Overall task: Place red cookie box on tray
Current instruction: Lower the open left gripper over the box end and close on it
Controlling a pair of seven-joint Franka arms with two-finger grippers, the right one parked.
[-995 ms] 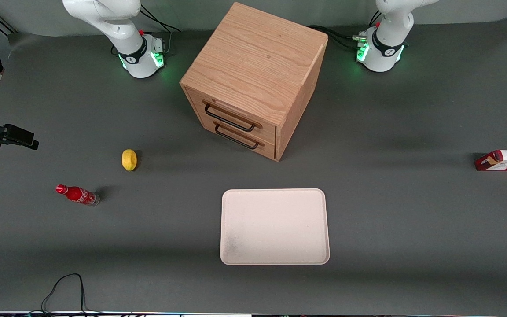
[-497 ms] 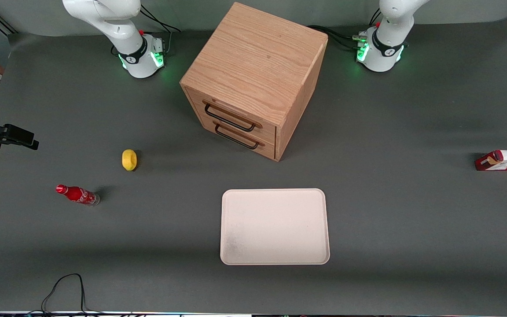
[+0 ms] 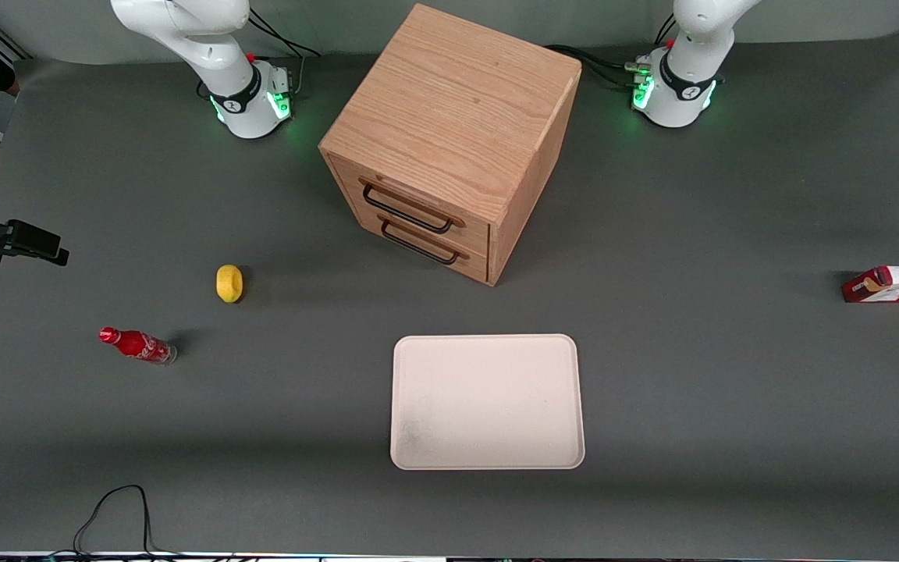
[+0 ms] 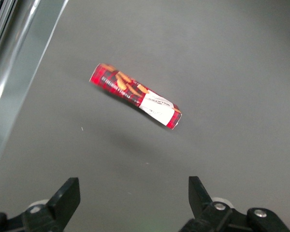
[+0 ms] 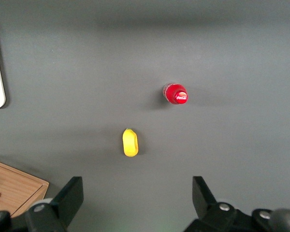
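Observation:
The red cookie box (image 3: 894,285) lies flat on the grey table at the working arm's end, cut off by the edge of the front view. In the left wrist view the whole box (image 4: 135,95) shows, dark red with a white panel and biscuit pictures, lying askew. My left gripper (image 4: 133,195) hovers above the table, open and empty, well clear of the box. It does not show in the front view. The cream-white tray (image 3: 487,402) lies empty near the table's middle, nearer to the front camera than the cabinet.
A wooden drawer cabinet (image 3: 449,140) stands at mid-table. A yellow lemon (image 3: 229,282) and a small red soda bottle (image 3: 137,345) lie toward the parked arm's end. A metal table edge (image 4: 14,72) runs beside the cookie box.
A dark part of the left arm at the edge of the front view, just above the cookie box, has gone out of view. The box and tray have not moved.

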